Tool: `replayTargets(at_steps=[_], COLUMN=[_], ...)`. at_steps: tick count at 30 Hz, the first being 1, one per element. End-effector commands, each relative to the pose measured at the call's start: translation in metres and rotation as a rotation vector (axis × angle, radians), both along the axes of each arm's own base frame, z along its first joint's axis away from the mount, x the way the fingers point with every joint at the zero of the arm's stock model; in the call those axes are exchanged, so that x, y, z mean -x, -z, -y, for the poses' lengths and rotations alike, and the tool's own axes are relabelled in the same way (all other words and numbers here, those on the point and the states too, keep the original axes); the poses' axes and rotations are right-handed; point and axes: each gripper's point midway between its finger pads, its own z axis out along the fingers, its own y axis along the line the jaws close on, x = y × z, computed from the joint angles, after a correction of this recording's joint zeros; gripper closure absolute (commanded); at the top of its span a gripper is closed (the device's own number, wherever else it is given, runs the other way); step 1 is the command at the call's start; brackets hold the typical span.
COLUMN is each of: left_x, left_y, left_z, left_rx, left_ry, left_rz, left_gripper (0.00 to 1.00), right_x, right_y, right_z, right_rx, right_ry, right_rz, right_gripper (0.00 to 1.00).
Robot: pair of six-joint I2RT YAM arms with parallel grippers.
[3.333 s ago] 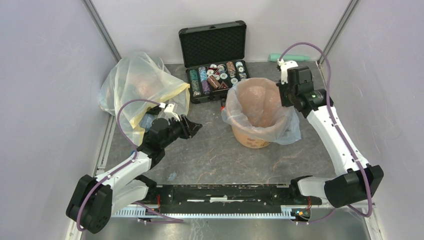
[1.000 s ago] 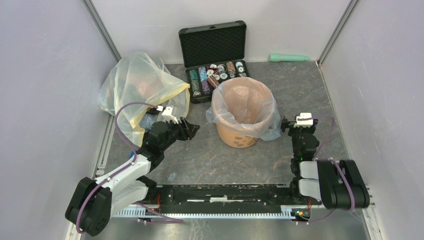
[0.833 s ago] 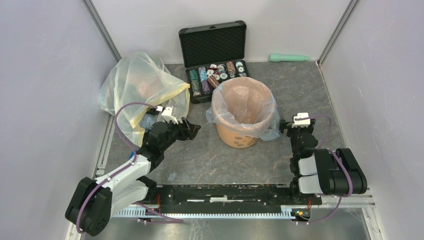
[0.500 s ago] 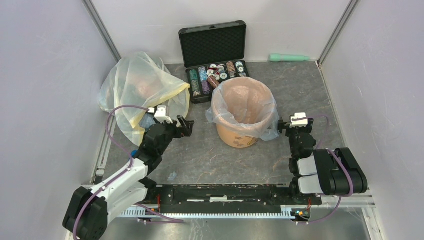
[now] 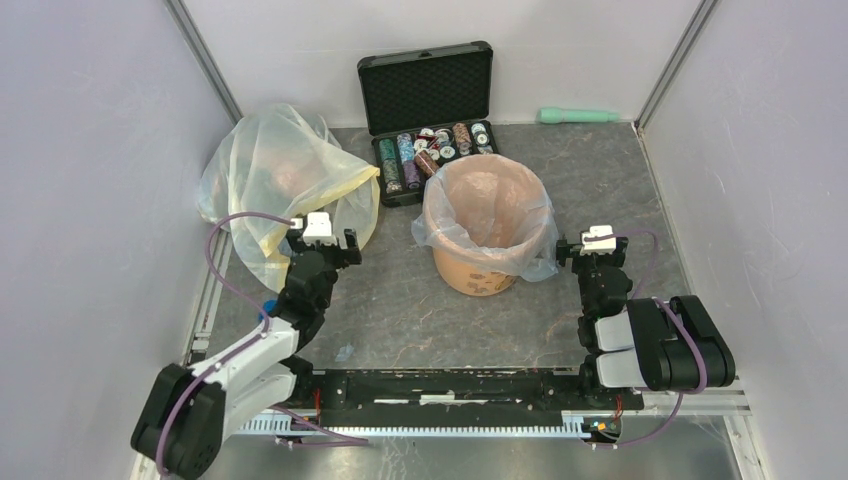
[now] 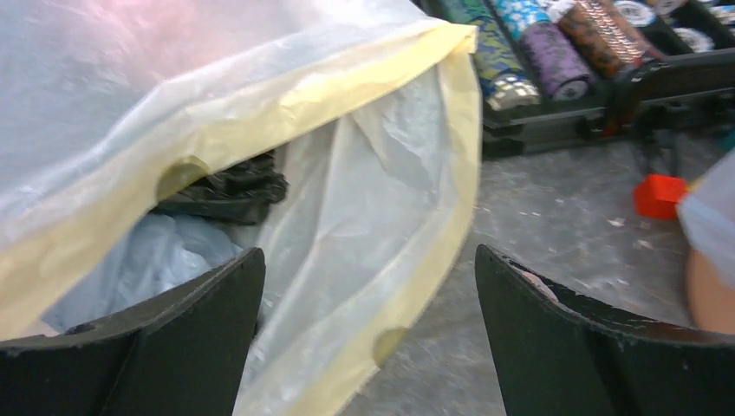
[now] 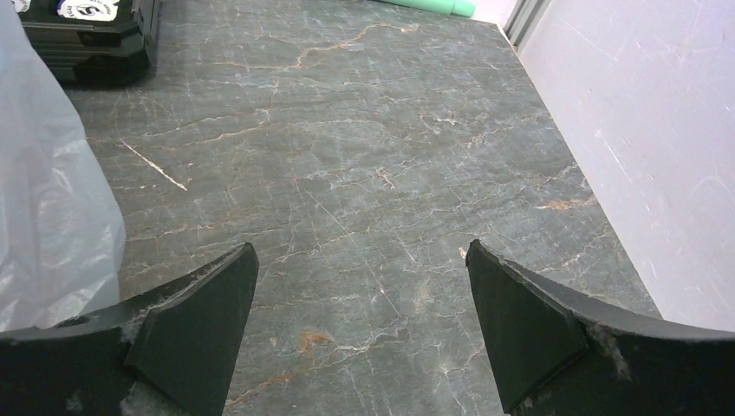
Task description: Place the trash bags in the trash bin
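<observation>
Nearest, on the right, the right gripper [image 5: 590, 246] is being held with its jaws wide apart and nothing between them. It is just right of the bin [image 5: 478, 278], low over the table [image 5: 620, 180]. A fold of the bag [image 5: 542, 262] is being shown at the left edge of its wrist view. On the left, the left gripper [image 5: 322, 240] is likewise being kept fully parted and empty. It is being pointed at the mouth of the yellow bag [image 5: 270, 170], where pale blue film [image 6: 147, 260] and something dark and crumpled [image 6: 230, 186] are being seen (what the dark thing is cannot be told). In the middle, the bin is being lined by the bag, whose rim is being draped over the bin's edge and down its sides. A small red piece [image 6: 659, 195] is lying between bin and case. Just beyond, the open case [image 5: 428, 95] is being filled by rows of chips [image 5: 430, 148], and a green stick [image 5: 578, 115] is lying at the far right.
</observation>
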Motion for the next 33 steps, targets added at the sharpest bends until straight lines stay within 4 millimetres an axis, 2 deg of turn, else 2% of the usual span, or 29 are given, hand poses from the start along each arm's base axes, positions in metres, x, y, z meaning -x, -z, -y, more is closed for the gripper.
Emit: replayTargets(at_steps=[1, 2, 3, 5, 8, 9, 10, 11, 13, 15, 18, 33], left_x=[-0.013, -0.014, -0.017, -0.025, -0.045, -0.049, -0.049, -0.047, -0.051, -0.05, -0.059, -0.059], left_y=[-0.002, 0.011, 0.014, 0.014, 0.028, 0.033, 0.031, 0.039, 0.038, 0.045, 0.044, 0.045], left_z=[-0.024, -0.03, -0.038, -0.034, -0.03, -0.033, -0.048, -0.055, -0.066, -0.066, -0.071, -0.075], left_rx=[-0.185, -0.199, -0.186, -0.181, -0.208, -0.21, -0.175, -0.135, -0.123, -0.115, -0.107, -0.098], left_ry=[-0.038, -0.052, -0.078, -0.044, 0.023, 0.019, -0.077, -0.081, -0.132, -0.139, -0.172, -0.194], left_rz=[0.116, 0.099, 0.111, 0.118, 0.035, 0.048, 0.075, 0.066, 0.095, 0.04, 0.029, 0.02], left_gripper=[0.05, 0.04, 0.04, 0.02, 0.07, 0.07, 0.05, 0.03, 0.01, 0.0, 0.0, 0.0], right_x=[0.022, 0.022, 0.022, 0.022, 0.022, 0.022, 0.022, 0.022, 0.023, 0.022, 0.022, 0.022], right_y=[0.017, 0.017, 0.017, 0.017, 0.017, 0.017, 0.017, 0.017, 0.018, 0.017, 0.017, 0.017], right_z=[0.002, 0.002, 0.002, 0.002, 0.002, 0.002, 0.002, 0.002, 0.002, 0.002, 0.002, 0.002], right_rx=[0.016, 0.016, 0.016, 0.016, 0.016, 0.016, 0.016, 0.017, 0.016, 0.016, 0.016, 0.016], right_ry=[0.004, 0.005, 0.004, 0.005, 0.004, 0.003, 0.004, 0.004, 0.004, 0.004, 0.005, 0.004], right_rz=[-0.036, -0.035, -0.036, -0.036, -0.036, -0.037, -0.036, -0.037, -0.038, -0.036, -0.036, -0.037], right_gripper=[0.02, 0.02, 0.02, 0.02, 0.02, 0.02, 0.02, 0.02, 0.02, 0.02, 0.02, 0.02])
